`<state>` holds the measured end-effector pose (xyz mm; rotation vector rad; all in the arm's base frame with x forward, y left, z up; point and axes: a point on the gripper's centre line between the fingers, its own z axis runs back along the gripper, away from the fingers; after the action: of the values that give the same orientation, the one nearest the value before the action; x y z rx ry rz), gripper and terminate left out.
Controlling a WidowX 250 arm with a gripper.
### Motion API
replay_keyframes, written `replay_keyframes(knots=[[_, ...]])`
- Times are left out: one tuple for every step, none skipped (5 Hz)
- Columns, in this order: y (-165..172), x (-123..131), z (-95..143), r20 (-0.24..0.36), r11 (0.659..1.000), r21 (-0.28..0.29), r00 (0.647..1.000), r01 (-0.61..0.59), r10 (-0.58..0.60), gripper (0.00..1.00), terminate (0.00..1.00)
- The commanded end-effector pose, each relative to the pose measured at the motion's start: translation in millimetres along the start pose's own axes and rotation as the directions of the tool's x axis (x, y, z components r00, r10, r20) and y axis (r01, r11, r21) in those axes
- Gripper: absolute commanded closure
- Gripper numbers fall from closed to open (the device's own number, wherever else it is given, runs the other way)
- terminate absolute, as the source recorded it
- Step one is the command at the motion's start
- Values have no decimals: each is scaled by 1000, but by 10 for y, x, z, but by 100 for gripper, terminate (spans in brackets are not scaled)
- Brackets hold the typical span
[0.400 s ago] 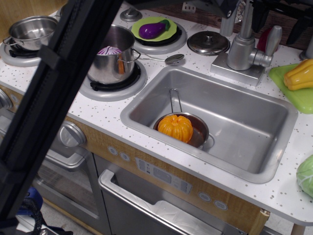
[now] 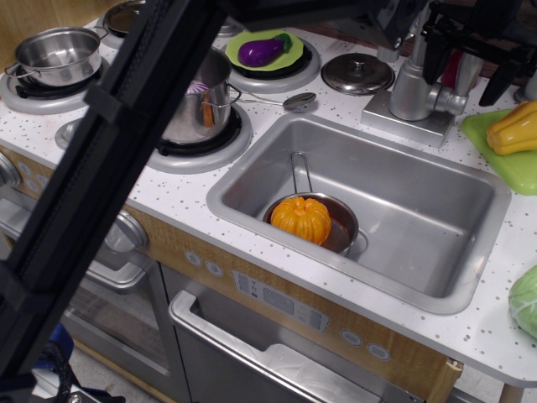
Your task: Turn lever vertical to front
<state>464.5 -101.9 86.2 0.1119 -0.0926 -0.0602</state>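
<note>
The lever [image 2: 466, 74] is a silver-grey paddle that stands upright on a short stub at the right side of the faucet body [image 2: 413, 88], behind the sink. My gripper [image 2: 468, 65] has come down from the top right. Its black fingers [image 2: 433, 52] straddle the lever, one on the left and one on the right, with clear gaps to the paddle. The jaws are open and hold nothing. The gripper's body hides the lever's top and the upper part of the faucet spout.
The sink [image 2: 436, 252] holds a small pan with an orange pumpkin [image 2: 301, 218]. A green board with a yellow pepper [image 2: 516, 128] lies to the right. A pot [image 2: 200, 105], an eggplant on a green plate [image 2: 262, 50] and a lid [image 2: 358, 73] stand to the left. My black arm [image 2: 101, 159] crosses the left foreground.
The gripper has dropped and moved in over the lever, so its fingers now stand on both sides of it. The arm has shifted right. The lever has not turned.
</note>
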Motion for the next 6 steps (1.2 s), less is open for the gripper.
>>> replay_keyframes(knots=[[-20,122,381,175,1000,26,985,-2,-3,0,0],[-8,182,385,253,999,36,967,-4,-5,0,0],[40,272,463,287,998,55,958,5,-21,0,0],[108,349,502,309,997,71,950,16,-37,0,0],[132,428,504,327,997,72,944,29,-51,0,0],[137,478,449,337,997,58,940,40,-58,0,0]])
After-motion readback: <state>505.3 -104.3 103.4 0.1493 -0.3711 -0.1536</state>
